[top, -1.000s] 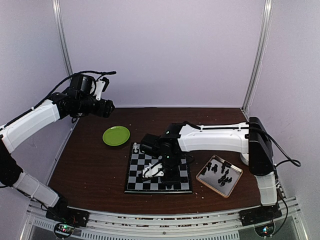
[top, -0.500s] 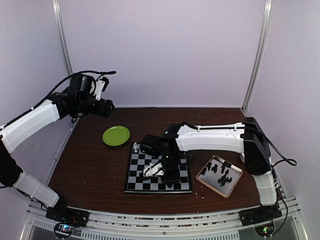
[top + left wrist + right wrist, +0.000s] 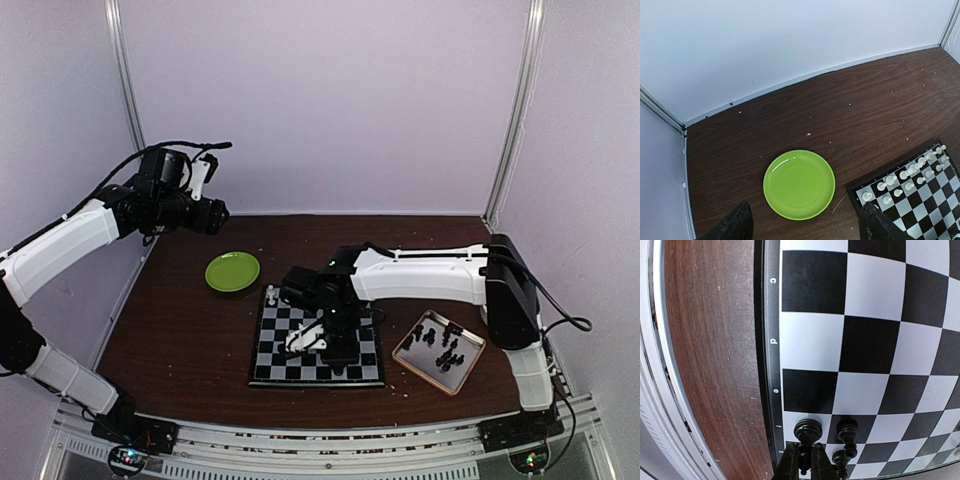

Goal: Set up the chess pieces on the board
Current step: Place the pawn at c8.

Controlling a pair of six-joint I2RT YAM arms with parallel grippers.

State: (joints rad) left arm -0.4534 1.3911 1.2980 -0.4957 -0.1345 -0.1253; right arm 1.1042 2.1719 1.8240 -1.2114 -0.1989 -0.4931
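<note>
Right gripper (image 3: 801, 460) has hardly moved (fingers pinched narrow, apparently on a black piece (image 3: 807, 431)) over the board's (image 3: 865, 340) lettered edge, so placement seems close. Left gripper (image 3: 807, 224) stays wide, empty.

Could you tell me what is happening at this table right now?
The robot is setting up a chess set. The right pincer is shut on a black piece, low over the board at its near edge, beside two black pieces standing there. White pieces stand along the far edge, and more black ones wait in the tray. The left pincer hangs open and empty, high above a green plate.
</note>
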